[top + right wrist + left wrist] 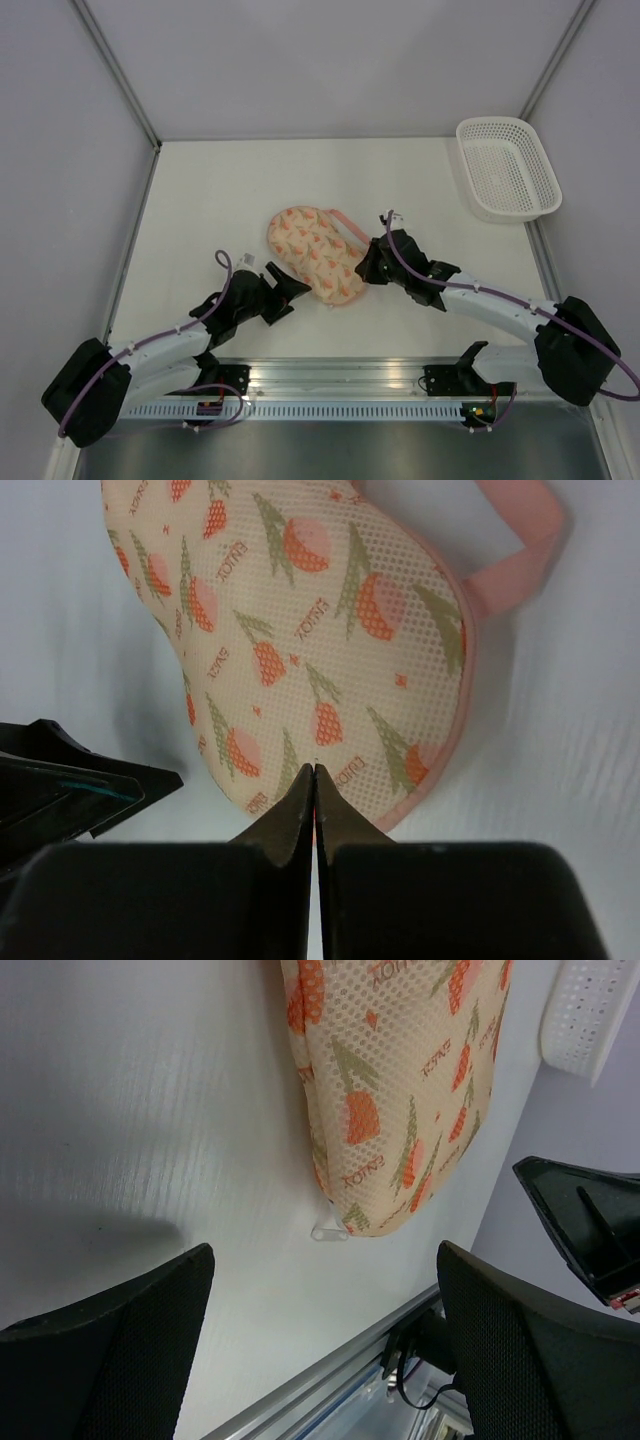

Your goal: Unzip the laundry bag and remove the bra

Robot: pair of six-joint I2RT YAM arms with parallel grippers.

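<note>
We count one laundry bag (312,250), lying near the middle of the white table (200,190). Its long axis runs from far-left to near-right, and its one pink loop (347,226) sticks out on the far right side. One white lattice basket (508,167) stands at the table's far right corner, well apart from the bag. Two claws flank the bag's near end. The left gripper (287,296) is just beside its near-left edge and the right gripper (366,263) is against its right edge. That end of the bag is all that sits between them.

From overhead both claws are too dark to read. The left wrist view settles the left one: its fingers (120,1350) stand wide apart and hold nothing, and the bag's rounded end lies just ahead of them. In that view we also find one small clear zip pull (328,1230) lying flat on the table at the bag's tip. We cannot make it out in the other two views. The basket's corner and part of the right gripper show at that view's right edge.

The right wrist view shows the right fingers (280,830) pressed together, their tips meeting over the mesh close to the bag's pink-trimmed edge. We cannot tell whether any fabric is pinched between them. This view shows the print best: orange flower motifs with green leaves and small lettering. The dark tip of the left gripper shows at its left side.
</note>
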